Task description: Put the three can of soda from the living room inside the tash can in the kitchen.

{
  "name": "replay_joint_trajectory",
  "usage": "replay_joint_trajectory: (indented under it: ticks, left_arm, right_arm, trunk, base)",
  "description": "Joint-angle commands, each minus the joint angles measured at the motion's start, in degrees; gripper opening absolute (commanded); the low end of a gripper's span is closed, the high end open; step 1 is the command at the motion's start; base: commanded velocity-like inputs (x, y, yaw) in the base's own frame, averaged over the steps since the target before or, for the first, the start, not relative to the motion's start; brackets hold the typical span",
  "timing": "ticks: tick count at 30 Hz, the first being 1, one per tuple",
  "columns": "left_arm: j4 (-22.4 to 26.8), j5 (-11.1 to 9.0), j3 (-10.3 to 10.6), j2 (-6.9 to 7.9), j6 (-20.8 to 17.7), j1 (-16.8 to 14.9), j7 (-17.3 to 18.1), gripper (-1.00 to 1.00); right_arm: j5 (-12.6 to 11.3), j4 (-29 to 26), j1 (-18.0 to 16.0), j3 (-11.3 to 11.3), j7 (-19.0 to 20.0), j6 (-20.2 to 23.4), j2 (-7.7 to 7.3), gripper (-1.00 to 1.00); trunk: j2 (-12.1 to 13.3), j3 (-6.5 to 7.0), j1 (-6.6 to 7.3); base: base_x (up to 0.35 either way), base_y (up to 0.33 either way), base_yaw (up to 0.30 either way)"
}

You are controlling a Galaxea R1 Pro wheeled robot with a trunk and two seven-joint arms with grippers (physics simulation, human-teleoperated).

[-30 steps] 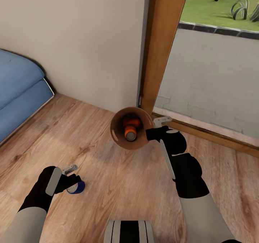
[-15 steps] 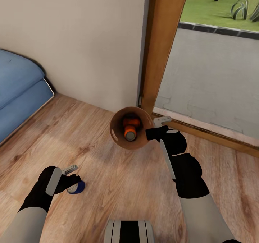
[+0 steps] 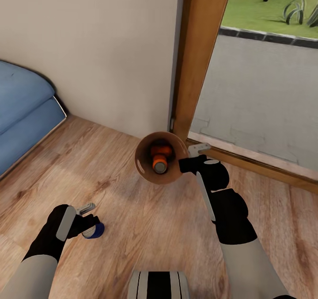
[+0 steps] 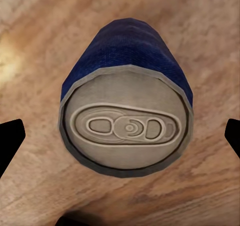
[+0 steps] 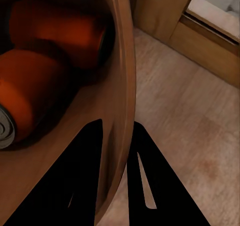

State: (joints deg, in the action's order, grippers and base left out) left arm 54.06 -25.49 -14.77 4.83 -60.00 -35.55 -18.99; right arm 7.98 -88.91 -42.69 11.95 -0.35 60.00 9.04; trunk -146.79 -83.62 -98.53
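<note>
My right gripper (image 3: 183,161) is shut on the rim of the copper-brown trash can (image 3: 143,166), one finger inside the wall and one outside (image 5: 116,136). The can hangs tilted, its mouth toward me, near the wooden door frame. Two orange soda cans (image 3: 160,161) lie inside it, one behind the other (image 5: 30,100). The dark blue soda can (image 3: 96,230) stands on the wood floor at the tips of my left gripper (image 3: 88,221). Its silver top (image 4: 127,131) faces the left wrist camera. The black fingertips (image 4: 11,141) stand wide apart on either side, not touching it.
A blue sofa (image 3: 22,104) fills the left side against the beige wall. A wooden door frame (image 3: 198,55) and a glass door onto grey paving stand right behind the trash can. My base (image 3: 158,285) shows at the bottom, with pale wood floor around it.
</note>
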Motion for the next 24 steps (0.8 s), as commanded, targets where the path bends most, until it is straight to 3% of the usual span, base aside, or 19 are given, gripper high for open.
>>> replay_joint_trajectory:
  ticks: [1, 5, 24]
  left_arm:
    - [0.0, 0.0, 0.0, 0.0, 0.0, 0.0, 0.0, 1.0]
    - [0.0, 0.0, 0.0, 0.0, 0.7, 0.0, 0.0, 1.0]
    - [-0.1, 0.0, 0.0, 0.0, 1.3, 0.0, -0.1, 1.0]
  right_arm:
    - [-0.8, 0.0, 0.0, 0.1, 0.2, 0.0, 0.01, -1.0]
    - [-0.8, 0.0, 0.0, 0.1, 0.3, 0.0, 0.01, -1.0]
    - [-1.0, -1.3, 0.1, 0.2, 0.5, 0.0, 0.01, -1.0]
  trunk:
    - [0.0, 0.01, 0.01]
    - [-0.1, -0.88, -0.1]
    - [-0.1, -0.88, -0.1]
  base:
    - [0.0, 0.0, 0.0]
    - [0.0, 0.0, 0.0]
    - [0.0, 0.0, 0.0]
